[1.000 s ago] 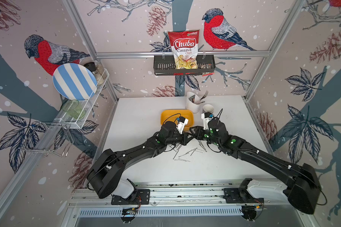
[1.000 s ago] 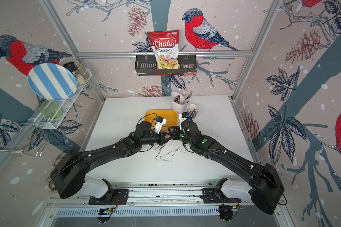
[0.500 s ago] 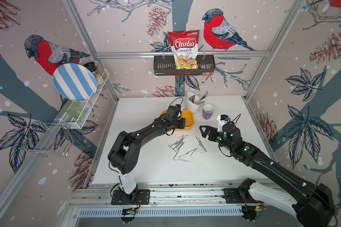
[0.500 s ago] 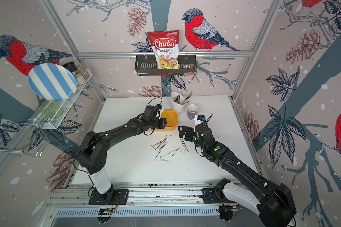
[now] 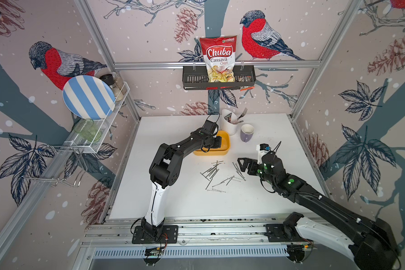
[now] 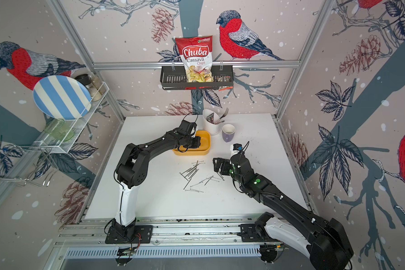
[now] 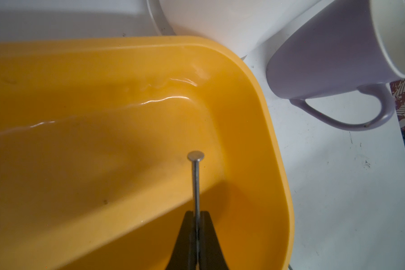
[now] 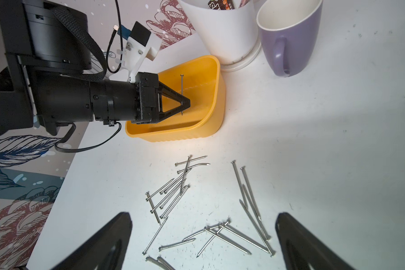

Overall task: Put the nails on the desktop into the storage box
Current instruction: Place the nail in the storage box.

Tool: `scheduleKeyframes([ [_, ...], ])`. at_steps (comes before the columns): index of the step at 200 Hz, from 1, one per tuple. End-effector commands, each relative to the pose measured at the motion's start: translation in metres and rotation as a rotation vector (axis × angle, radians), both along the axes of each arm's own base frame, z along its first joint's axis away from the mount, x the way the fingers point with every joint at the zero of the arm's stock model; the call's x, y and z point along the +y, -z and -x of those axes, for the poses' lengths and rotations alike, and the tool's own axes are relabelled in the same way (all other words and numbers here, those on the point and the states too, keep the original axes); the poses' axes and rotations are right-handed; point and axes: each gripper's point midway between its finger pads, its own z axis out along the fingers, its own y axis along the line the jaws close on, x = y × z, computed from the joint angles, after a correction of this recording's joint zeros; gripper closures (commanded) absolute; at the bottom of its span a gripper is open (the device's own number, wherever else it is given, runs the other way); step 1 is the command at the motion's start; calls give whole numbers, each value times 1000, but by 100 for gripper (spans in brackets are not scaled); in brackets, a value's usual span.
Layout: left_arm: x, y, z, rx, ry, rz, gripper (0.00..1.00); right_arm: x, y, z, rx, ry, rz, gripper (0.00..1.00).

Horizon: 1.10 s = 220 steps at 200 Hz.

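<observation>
Bird-and-pinecone wallpaper [image 5: 150, 35] closes in the white desktop [image 5: 173, 201], and the yellow storage box [image 5: 211, 153] sits toward its back edge. Nearly all the nails [image 5: 212, 171] lie loose on the desktop just in front of the box, in crossing heaps, none touching it. Behind the box's right end stands a white cutlery holder [image 5: 227, 127], and a purple mug [image 5: 246, 133] stands to the right of the box, just beside the holder.

Both top views show the left arm [image 5: 182, 143] stretched over the box, yet the arm's own bulk hides what it carries. The right wrist view gives the side-on look: the left gripper [image 8: 184, 105] hangs above the inside of the box, jaws pinched together on one nail [image 8: 182, 93] that stands roughly upright, head uppermost. The left wrist view shows the same grip from behind, the shank clamped between the two black fingertips [image 7: 186, 233] with the box floor beyond.

The right gripper [image 8: 202, 218] hovers over the loose nails in front of the box, toward its right; its jaws are spread wide and grip nothing. Only the top views show a fork [image 5: 243, 113] poking out of the holder.
</observation>
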Motion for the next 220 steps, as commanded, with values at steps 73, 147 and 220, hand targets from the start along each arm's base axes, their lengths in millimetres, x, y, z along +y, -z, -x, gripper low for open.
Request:
scheduleKeyframes([
  [73,-9,29,1,134,21,46,98,-3,14,-4,9,-3,92,0],
  [147,-11,25,4,145,21,81,73,-14,60,-8,149,-18,170,1],
  [220,-2,-36,23,61,20,145,56,-13,93,-40,316,-97,335,24],
])
